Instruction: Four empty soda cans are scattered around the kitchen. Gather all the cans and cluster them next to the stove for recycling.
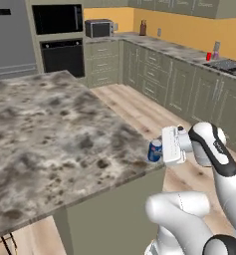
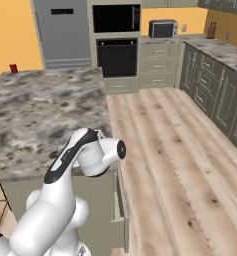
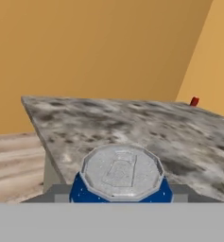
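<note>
Blue soda can (image 1: pixel 155 150) with a white band, standing upright at the near right edge of the marble-patterned island counter (image 1: pixel 50 134). Lettering on the can's side is too small and blurred to read; no other writing in the kitchen is legible. In the hand view the same can (image 3: pixel 120 182) sits directly before the camera, its silver top facing the lens and its blue wall below, with the grey fingers (image 3: pixel 52 193) flanking it left and right.

Gripper (image 1: pixel 159 151) of the white arm (image 1: pixel 214 149), held level at can height and reaching in from the floor side of the island. Its fingers are pinched partway in around the blue can, one on each side and apparently against its wall.

Cans counted: four. One blue, in the gripper. One red can (image 2: pixel 13 68) upright on the far left corner of the island, seen also as a small red dot (image 3: pixel 194 101) at the far edge of the counter in the hand view. One red can (image 1: pixel 208 56) and one purple-pink can (image 1: pixel 216 54) just beside it, both upright on the back counter (image 1: pixel 164 45) near the black stove (image 1: pixel 229 64).

One toaster oven (image 1: pixel 98 28) stands on that counter's far end.
</note>
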### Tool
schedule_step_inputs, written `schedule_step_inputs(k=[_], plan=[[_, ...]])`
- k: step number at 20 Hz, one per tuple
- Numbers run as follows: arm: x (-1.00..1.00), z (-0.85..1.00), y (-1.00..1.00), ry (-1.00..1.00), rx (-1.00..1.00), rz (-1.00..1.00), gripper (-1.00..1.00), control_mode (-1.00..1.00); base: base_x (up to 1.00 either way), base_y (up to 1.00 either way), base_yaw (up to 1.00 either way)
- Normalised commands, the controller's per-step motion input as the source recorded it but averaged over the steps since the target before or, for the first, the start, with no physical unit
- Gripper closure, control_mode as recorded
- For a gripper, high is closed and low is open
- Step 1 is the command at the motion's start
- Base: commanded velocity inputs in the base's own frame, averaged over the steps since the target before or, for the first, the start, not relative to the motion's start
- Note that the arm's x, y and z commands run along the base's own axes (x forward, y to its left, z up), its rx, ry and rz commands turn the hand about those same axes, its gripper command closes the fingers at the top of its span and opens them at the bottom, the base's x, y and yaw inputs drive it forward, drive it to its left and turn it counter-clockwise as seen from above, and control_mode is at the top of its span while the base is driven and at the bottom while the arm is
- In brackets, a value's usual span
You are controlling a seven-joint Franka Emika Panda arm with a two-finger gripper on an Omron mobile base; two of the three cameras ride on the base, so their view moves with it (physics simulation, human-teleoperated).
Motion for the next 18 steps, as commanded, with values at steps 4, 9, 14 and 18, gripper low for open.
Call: schedule_step_inputs(k=[4,9,14,18], plan=[[0.0,0.0,0.0,0.0,0.0,0.0,1.0,1.0,0.42,-0.67,-0.05],[0.0,0.0,0.0,0.0,0.0,0.0,1.0,1.0,0.43,-0.66,-0.04],[0.0,0.0,0.0,0.0,0.0,0.0,1.0,1.0,0.43,-0.65,-0.04],[0.0,0.0,0.0,0.0,0.0,0.0,1.0,1.0,0.42,-0.6,-0.03]])
